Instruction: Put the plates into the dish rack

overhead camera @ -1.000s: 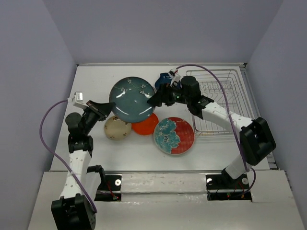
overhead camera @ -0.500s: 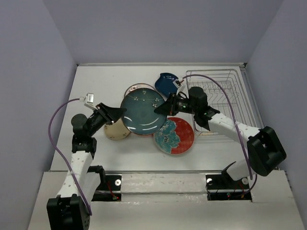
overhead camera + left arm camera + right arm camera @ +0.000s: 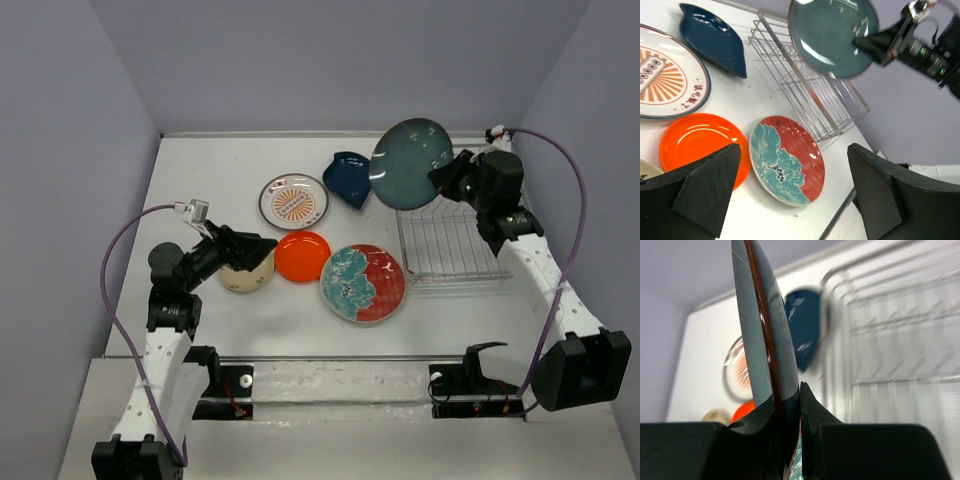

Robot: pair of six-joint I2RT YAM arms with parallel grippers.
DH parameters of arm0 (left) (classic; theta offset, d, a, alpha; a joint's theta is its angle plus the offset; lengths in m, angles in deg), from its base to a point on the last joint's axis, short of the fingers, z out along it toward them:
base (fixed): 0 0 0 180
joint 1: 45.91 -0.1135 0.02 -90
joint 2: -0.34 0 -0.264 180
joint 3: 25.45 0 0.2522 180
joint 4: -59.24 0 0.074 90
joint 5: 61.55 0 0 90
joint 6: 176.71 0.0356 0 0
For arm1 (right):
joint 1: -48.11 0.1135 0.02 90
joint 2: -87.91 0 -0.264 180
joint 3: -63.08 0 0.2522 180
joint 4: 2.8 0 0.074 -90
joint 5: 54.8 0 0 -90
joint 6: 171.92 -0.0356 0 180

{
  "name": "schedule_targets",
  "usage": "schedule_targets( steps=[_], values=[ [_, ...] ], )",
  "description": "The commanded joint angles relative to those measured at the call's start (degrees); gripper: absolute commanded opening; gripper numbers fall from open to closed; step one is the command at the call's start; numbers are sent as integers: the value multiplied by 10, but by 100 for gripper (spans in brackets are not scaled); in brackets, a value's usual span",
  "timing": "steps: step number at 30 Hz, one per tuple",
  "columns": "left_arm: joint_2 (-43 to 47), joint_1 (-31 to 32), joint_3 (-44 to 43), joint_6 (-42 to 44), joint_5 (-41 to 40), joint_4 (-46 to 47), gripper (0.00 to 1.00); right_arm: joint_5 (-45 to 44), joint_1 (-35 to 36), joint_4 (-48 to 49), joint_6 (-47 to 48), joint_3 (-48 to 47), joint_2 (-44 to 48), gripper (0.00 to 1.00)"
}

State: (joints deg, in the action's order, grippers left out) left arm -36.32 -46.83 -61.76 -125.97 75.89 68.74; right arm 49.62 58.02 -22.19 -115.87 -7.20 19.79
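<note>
Right gripper (image 3: 440, 180) clamps dark teal plate (image 3: 408, 158) rim | above dish rack (image 3: 462, 245) far-left corner | left gripper (image 3: 257, 247) agape

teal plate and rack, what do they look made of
Teal plate: likely glazed ceramic. It is glossy, with bright reflections across its face and a brown rim edge in the right wrist view. Rack: thin silvery wire in an open grid, probably plated metal.

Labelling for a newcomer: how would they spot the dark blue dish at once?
Find the wire dish rack on the right of the table. Just off its far-left corner, beside the sunburst plate, lies the dark blue dish: the only one not round.
</note>
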Motion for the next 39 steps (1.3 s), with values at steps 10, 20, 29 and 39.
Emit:
schedule_targets(
  steps=[10,20,29,39],
  values=[
    [73,175,-70,140,-59,-163,99,-372,-110,22,348,-248,-95,7],
    [85,228,-72,144,-80,-176,99,-259,-212,-14,460,-252,-141,7],
    [78,236,-72,144,-82,-178,99,-220,-228,-47,472,-269,-179,7],
    [70,236,-72,143,-103,-185,99,-171,-234,-48,439,-223,-212,7]
  ],
)
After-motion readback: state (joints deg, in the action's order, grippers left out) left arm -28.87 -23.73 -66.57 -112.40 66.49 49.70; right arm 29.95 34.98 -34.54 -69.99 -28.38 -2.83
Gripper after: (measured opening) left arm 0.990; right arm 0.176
